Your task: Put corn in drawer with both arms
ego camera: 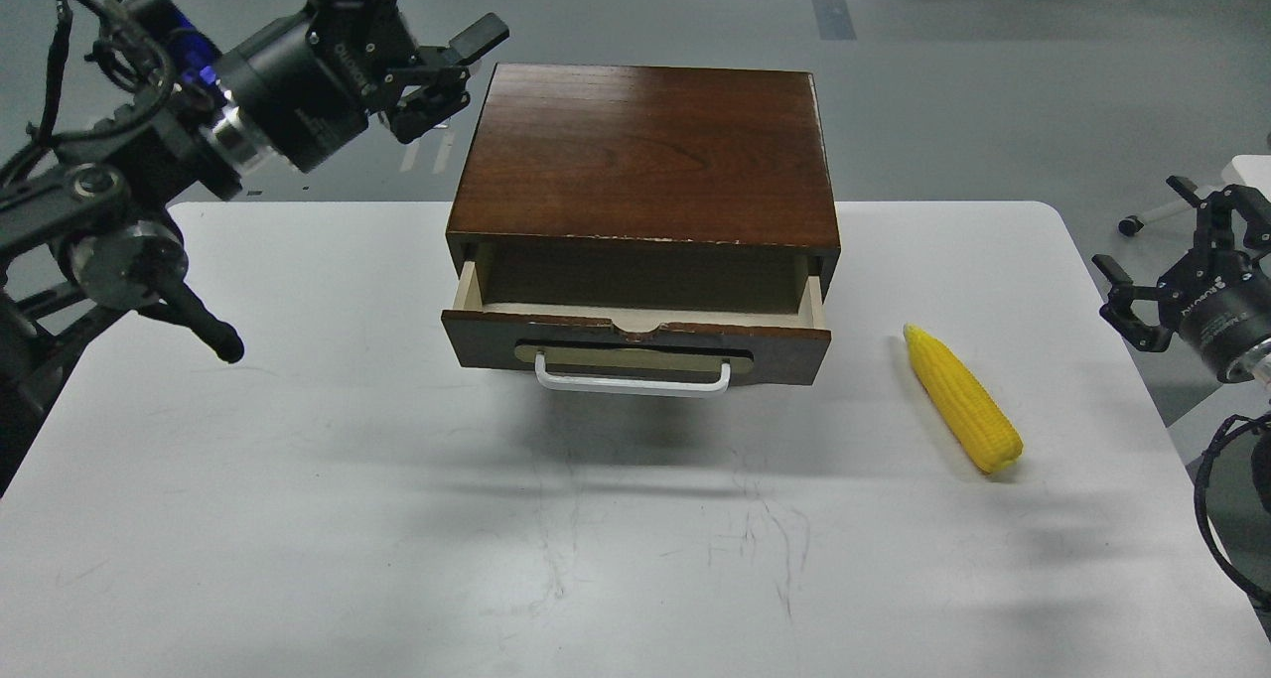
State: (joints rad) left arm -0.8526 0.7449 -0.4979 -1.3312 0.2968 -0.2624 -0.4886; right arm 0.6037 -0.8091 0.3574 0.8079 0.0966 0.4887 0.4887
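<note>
Black left arm: enters from the left edge, its thick joints low at the left, then rises up and to the right toward the top of the view.
Left gripper (452, 67): held high, level with the back left corner of the box, pointing right toward it without touching; its fingers are spread apart and hold nothing.
Table (298, 519): white, lightly scuffed, with the box standing on its far half.
Box (645, 152): reddish-brown wood, square to the view, its top bare and glossy.
Drawer (635, 345): pulled partly out of the front of the box, showing pale wood sides and a shadowed inside; the dark brown front carries a white bar handle (633, 380) on a brass-coloured plate.
Corn (961, 398): bright yellow, lying flat on the table to the right of the drawer front and apart from it, pointed tip toward the back left, blunt end toward the front right.
Right arm: comes in at the right edge, only its end and some cabling showing.
Right gripper (1157, 276): hovers beyond the table's right edge, well apart from the corn, facing left; its fingers stand apart around empty air.
</note>
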